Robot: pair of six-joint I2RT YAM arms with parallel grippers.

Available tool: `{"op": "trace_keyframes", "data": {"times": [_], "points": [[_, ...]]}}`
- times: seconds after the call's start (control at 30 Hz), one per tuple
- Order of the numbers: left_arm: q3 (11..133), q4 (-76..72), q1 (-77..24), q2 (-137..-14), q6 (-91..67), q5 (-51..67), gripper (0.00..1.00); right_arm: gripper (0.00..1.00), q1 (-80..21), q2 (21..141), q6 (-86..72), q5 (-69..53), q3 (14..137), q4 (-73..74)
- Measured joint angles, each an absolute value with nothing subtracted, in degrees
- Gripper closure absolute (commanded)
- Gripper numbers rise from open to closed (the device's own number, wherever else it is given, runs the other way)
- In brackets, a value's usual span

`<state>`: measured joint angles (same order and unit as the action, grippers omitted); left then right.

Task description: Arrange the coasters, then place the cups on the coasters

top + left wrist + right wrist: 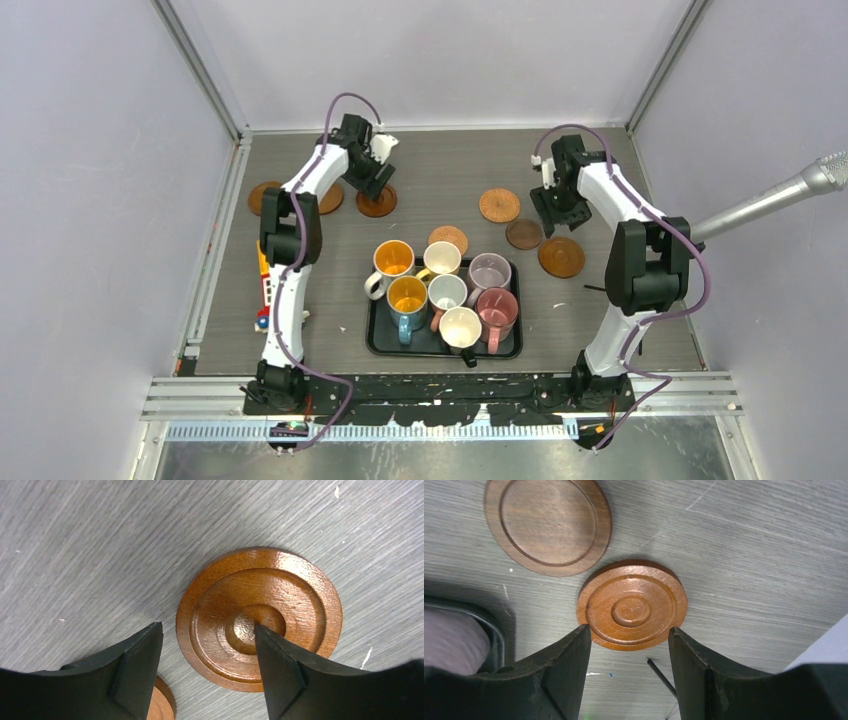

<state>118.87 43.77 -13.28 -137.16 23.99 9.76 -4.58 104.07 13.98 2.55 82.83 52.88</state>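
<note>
No word or label can be read anywhere. The yellow and red toy block at the left of the table is too small to show any print.

There are 7 coasters, all lying flat on the table. 3 are at the left: a dark one half hidden behind the left arm, 1 more next to it, and a ringed orange-brown one below the left gripper. 4 are at the right: the tan one at the back, a dark brown one, a ringed orange-brown one, and a tan one just beside the far edge of the black tray.

There are 7 cups, all upright in the tray and close together. They are 1 white with orange inside, 1 white, 1 lilac, 1 blue with orange inside, 1 white in the middle, 1 pink and 1 cream. No cup is on a coaster yet.

The left gripper has its jaws partly apart and grips nothing. 1 finger is over the middle of the ringed coaster, and the other is beside its rim, over bare table. The right gripper also has its jaws apart and is empty. Its ringed coaster lies just ahead of the 2 fingertips.
</note>
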Motion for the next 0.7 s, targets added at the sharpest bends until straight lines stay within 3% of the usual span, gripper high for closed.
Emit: {"op": "trace_keyframes", "data": {"times": [0.27,0.7], "points": [[122.61,47.88,-13.43,-138.61,22.90,10.07,0.12,0.41,-4.36,104.07,14.96,5.98,80.38,53.65],[124.92,48.64,-13.50,-138.56,22.76,11.20,0.10,0.42,-4.36,109.89,17.45,12.67,77.73,50.35]]}}
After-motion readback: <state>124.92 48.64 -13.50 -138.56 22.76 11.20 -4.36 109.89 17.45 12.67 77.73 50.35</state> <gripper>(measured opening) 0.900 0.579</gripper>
